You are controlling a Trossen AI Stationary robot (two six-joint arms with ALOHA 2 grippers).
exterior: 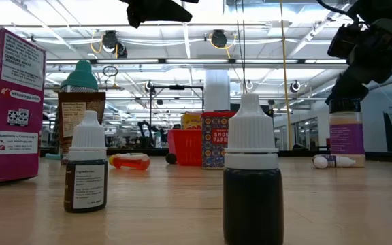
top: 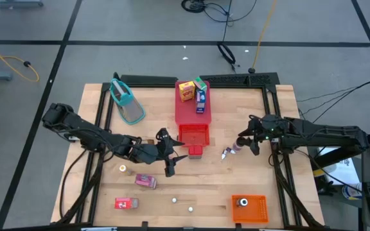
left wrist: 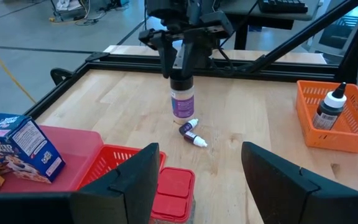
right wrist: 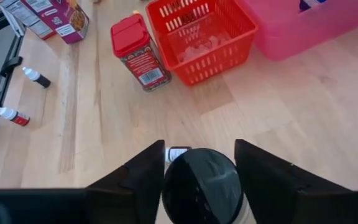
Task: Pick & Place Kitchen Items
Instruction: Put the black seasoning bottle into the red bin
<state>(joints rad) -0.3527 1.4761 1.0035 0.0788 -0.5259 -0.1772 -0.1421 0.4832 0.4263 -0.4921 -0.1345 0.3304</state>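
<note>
- Right end effector (left wrist: 180, 62) straddles the black cap of the upright purple-labelled jar (left wrist: 182, 99) on the wooden table (top: 236, 179), right of the red mesh basket (top: 193, 135); whether gripping or letting go, I cannot tell.
- Left end effector (top: 172, 154) hangs open, empty, near the red-lidded spice jar (top: 194, 151).
- Judgement: placement step; next, lift clear.

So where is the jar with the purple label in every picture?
High view: the purple-label jar is right of centre, under the right end effector.
Low view: the jar stands at the far right.
Left wrist view: the jar is in the upper middle.
Right wrist view: the jar is at the bottom middle, and only its black lid shows.
Shared landmark: the red basket.
</note>
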